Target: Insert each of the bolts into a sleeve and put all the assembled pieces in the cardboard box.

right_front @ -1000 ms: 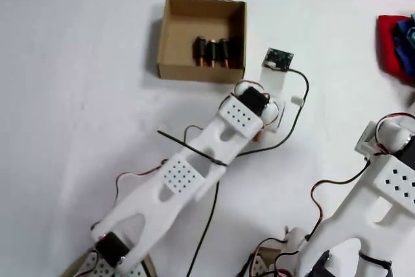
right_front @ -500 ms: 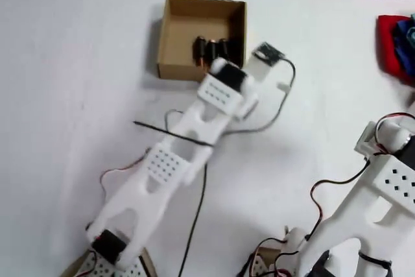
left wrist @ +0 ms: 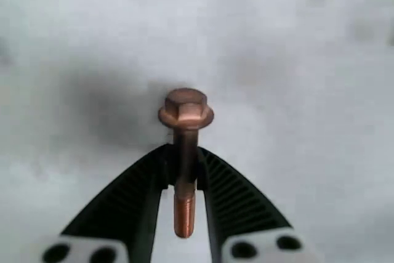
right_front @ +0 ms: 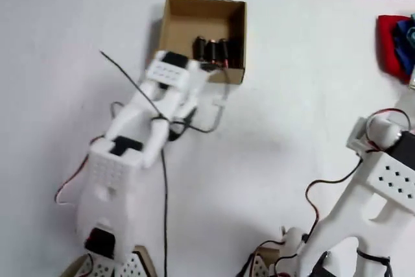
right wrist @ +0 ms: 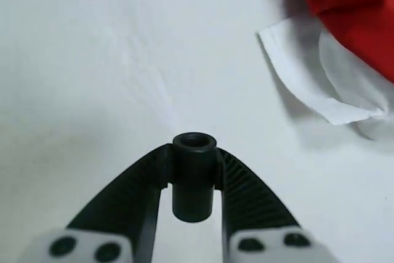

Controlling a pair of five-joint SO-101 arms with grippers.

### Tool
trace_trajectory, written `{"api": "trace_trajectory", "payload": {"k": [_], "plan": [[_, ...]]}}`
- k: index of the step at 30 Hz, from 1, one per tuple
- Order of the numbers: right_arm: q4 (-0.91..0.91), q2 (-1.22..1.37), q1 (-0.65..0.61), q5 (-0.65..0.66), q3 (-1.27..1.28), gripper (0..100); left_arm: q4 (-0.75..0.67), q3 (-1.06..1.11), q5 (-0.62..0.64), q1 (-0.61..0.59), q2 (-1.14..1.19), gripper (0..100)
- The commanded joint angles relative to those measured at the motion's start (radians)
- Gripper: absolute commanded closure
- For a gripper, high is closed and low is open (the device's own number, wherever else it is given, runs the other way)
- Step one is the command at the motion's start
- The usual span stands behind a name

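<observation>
In the left wrist view my left gripper (left wrist: pixel 183 155) is shut on the shank of a copper bolt (left wrist: pixel 186 110), whose hex head sticks out past the fingertips over the white table. My right gripper (right wrist: pixel 193 152) is shut on a black sleeve (right wrist: pixel 194 183) with its open bore facing up. In the high view the left arm (right_front: pixel 165 76) lies against the front left corner of the cardboard box (right_front: pixel 172 30). Three assembled pieces (right_front: pixel 212 50) lie side by side in the box. The right arm (right_front: pixel 389 180) stands at the right edge of the table.
A red cloth (right_front: pixel 393 37) lies at the far right edge, seen close by as the red cloth (right wrist: pixel 351 16) over a white sheet (right wrist: pixel 308 72). Black and red cables (right_front: pixel 194 124) trail from the left arm across the table middle.
The left arm has swung left, from in front of the box's right corner to its front left corner. The right arm has shifted slightly.
</observation>
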Motion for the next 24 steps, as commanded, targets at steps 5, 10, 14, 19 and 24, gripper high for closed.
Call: {"api": "trace_trajectory", "payload": {"k": [5,10,14,19,24], "plan": [[-0.012,-0.042,-0.134,-0.08,-0.006,97.8,-0.057,0.013,-0.084,-0.06,-0.08,83],[-0.01,-0.044,-0.142,-0.084,-0.006,97.8,-0.06,0.015,-0.08,-0.054,-0.078,83],[-0.005,-0.044,-0.139,-0.084,-0.006,97.8,-0.087,0.013,-0.08,-0.058,-0.075,83],[0.005,-0.044,-0.139,-0.084,-0.006,97.8,-0.146,0.007,-0.078,-0.061,-0.012,83],[0.008,-0.044,-0.113,-0.08,-0.006,97.8,-0.138,0.001,-0.078,-0.061,0.058,93]]}}
